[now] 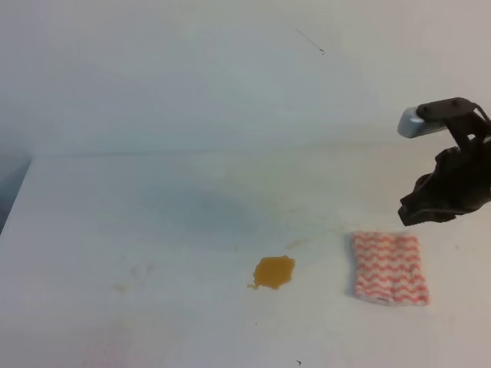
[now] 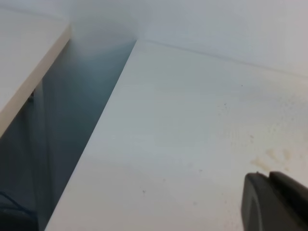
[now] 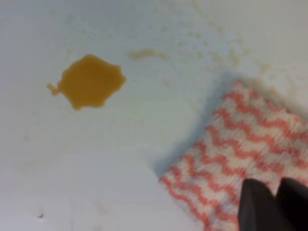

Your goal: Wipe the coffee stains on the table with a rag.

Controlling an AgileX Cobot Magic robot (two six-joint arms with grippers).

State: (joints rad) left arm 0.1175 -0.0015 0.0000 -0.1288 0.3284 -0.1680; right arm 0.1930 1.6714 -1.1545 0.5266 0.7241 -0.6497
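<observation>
The coffee stains (image 1: 274, 271) are one amber puddle with a small tail on the white table (image 1: 153, 215), also visible in the right wrist view as the coffee stains (image 3: 90, 80). The rag (image 1: 389, 268), white with red zigzag stripes, lies flat to the puddle's right. My right gripper (image 1: 414, 215) hovers above the rag's far right corner and holds nothing. In the right wrist view its dark fingers (image 3: 255, 207) stand close together over the rag (image 3: 240, 149). My left gripper (image 2: 267, 175) shows only in its own view, fingers together and empty, over the bare table (image 2: 192, 120).
Faint yellowish smudges (image 1: 120, 287) mark the tabletop left of the puddle, and a pale streak (image 3: 144, 54) lies beside it. The table's left edge drops into a dark gap (image 2: 72, 120) next to another white surface (image 2: 24, 57). A plain wall stands behind.
</observation>
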